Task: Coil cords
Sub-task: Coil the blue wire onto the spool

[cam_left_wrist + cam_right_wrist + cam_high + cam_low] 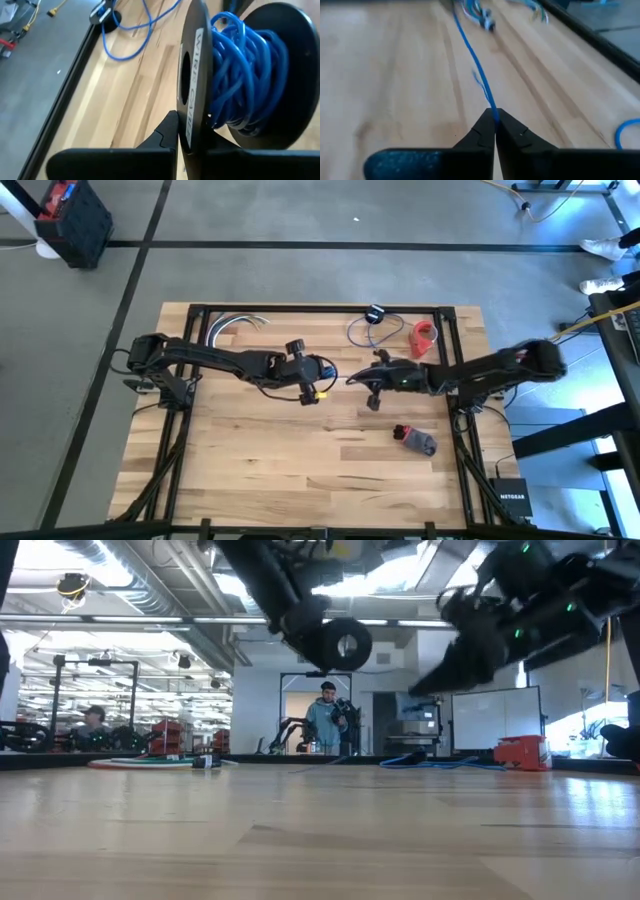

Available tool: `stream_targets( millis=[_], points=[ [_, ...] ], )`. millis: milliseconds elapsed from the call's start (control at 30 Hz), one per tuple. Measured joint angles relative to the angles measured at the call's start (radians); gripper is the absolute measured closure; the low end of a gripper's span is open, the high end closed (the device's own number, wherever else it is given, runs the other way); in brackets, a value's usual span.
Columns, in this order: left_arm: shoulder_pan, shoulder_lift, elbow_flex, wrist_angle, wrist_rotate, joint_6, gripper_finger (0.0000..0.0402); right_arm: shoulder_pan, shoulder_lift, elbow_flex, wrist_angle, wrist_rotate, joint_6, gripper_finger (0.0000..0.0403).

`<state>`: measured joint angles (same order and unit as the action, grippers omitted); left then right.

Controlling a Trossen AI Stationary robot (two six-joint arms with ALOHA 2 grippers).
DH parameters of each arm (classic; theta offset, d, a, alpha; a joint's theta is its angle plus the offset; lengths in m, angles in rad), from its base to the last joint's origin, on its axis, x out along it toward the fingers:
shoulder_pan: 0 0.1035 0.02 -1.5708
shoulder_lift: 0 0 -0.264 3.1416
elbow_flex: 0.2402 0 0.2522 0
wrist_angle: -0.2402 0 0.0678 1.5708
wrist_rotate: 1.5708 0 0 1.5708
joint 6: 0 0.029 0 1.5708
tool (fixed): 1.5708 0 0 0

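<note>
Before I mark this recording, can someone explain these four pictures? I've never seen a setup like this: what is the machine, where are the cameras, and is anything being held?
It is a robot with two dark arms at a wooden table. One camera looks straight down, one sits at table-top height looking into the room, and one rides on each wrist.

The left end effector is shut on the rim of a black spool wound with blue cord, held up near the table's middle. The right end effector is shut on a thin blue cord running away across the wood.

Also on the table: loose loops of blue cord at the far edge, a red object, and a small grey and red object.
</note>
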<state>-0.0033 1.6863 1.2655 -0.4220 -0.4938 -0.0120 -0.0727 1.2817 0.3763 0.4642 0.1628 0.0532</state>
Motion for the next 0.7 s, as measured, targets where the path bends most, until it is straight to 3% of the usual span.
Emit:
stream_targets(
  millis=[267,433,700],
  points=[
    [0.039,0.062,0.000,0.043,0.013,0.033,0.0400,0.000,-0.185,0.001,0.030,-0.020,0.053,0.0398],
    [0.045,0.074,0.000,0.084,0.043,0.070,0.0400,0.000,-0.166,0.014,0.086,-0.027,0.096,0.0397],
    [0.055,0.074,0.000,0.108,0.051,0.069,0.0400,0.000,-0.096,0.094,0.107,-0.224,0.178,0.0397]
  ],
)
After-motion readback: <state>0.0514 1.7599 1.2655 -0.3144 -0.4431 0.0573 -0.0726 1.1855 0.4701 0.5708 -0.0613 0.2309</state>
